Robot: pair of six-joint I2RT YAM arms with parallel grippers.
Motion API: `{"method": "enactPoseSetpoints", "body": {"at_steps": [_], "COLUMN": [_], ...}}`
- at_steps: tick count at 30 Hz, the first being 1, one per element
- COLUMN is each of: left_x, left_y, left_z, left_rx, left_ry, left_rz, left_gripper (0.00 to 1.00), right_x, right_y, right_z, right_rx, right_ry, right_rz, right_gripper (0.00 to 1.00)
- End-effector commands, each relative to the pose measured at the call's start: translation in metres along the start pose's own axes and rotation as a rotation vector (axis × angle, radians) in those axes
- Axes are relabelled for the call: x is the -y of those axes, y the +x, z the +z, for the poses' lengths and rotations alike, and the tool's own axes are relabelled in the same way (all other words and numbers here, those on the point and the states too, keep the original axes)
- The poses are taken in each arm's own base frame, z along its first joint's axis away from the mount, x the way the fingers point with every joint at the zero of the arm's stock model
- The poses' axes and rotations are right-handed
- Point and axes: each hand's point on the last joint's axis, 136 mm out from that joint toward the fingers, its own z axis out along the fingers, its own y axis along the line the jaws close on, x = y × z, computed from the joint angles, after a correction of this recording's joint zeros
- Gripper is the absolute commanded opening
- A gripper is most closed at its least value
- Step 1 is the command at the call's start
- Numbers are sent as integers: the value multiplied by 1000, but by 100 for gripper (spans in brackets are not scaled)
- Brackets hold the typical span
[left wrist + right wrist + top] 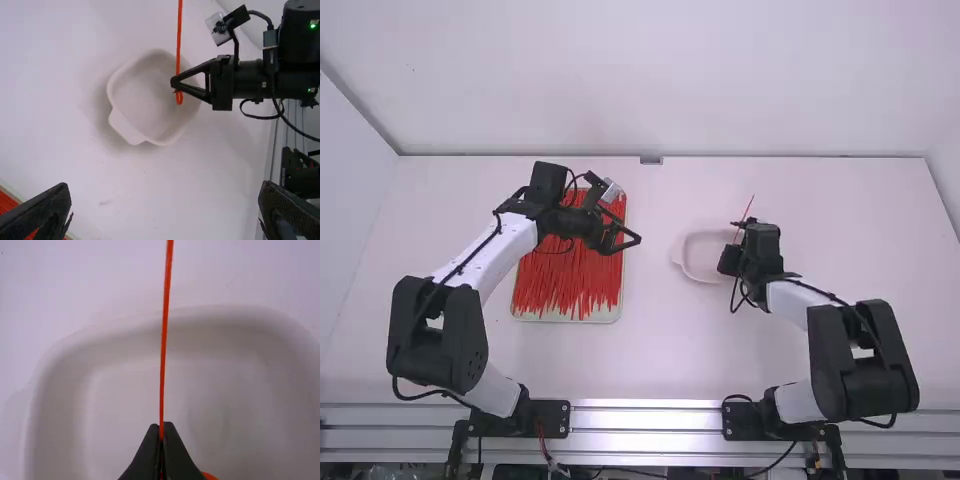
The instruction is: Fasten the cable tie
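Presently: my right jaws, clamped on one red cable tie (178,30), over the white dish (140,107); my left jaws, wide apart, well clear of the dish.

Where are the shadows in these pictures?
Left wrist view: a soft grey shadow hugs the white dish on the table. Right wrist view: the red cable tie leaves no clear shadow in the dish's dim hollow. High view: even light, hardly any shadows.
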Motion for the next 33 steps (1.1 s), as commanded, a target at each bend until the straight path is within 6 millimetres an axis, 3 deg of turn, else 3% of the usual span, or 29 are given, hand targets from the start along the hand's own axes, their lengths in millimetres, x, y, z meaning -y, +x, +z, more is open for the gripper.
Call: {"method": "enactPoseSetpoints", "body": {"at_steps": [1,2,4,5,11,16,25,27,33], "left_x": [6,6,6,6,6,4,1,-2,3], "left_y": [1,1,1,1,1,-2,-4,-2,1], "left_z": [-1,-1,-1,-1,-1,-7,-47,-58,-71], "left_rx": [6,6,7,7,6,17,54,43,25], "left_ry": [29,29,28,28,29,14,-56,-136,-238], "left_rz": [-5,-4,-3,-4,-4,-6,-46,-67,-67], "left_gripper": [99,99,99,99,99,99,99,99,99], "right_x": [-1,-1,0,0,-1,-5,-15,-21,-39], "right_y": [-4,-4,-3,-3,-6,-16,-24,-24,-25], "right_z": [-4,-4,-4,-4,-7,-24,-73,-87,-107], "right_rx": [20,17,14,15,26,52,87,96,128], "right_ry": [1,2,3,4,2,-1,-16,-30,-73], "right_rz": [-1,-3,-2,-1,0,-7,-6,-19,-56], "right_gripper": [1,11,41,98,98,99,98,98,98]}}
